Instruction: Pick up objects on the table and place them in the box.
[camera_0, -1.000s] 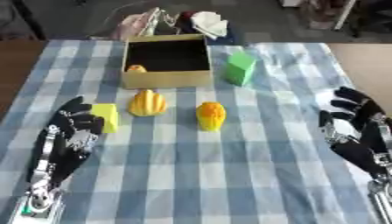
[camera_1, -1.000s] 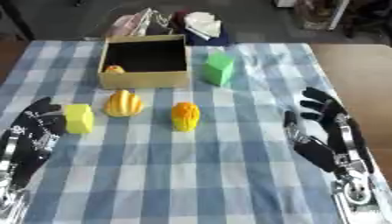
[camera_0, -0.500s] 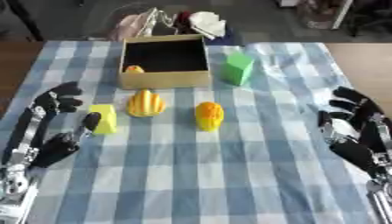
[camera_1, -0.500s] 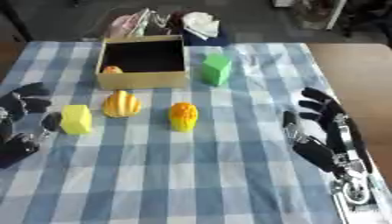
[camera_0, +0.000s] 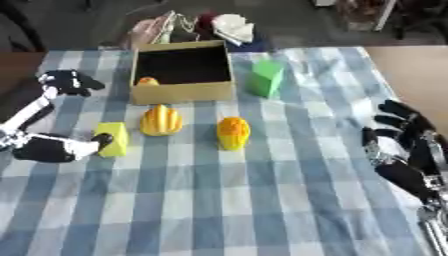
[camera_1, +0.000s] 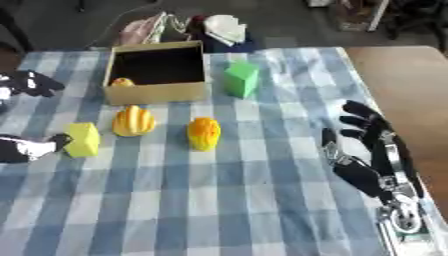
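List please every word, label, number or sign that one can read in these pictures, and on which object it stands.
None: no readable text shows anywhere.
The box, the green block, the yellow block and the two rounded yellow-orange objects show no markings.
The clutter behind the box is too blurred to read.

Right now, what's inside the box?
One small yellow-orange object sits in the near-left corner of the box. The rest of the dark floor looks bare, though the front wall hides the strip just behind it.

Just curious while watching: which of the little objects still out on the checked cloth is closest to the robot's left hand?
The yellow block. The left hand is right beside it, while the striped yellow piece, orange piece and green block lie farther off.
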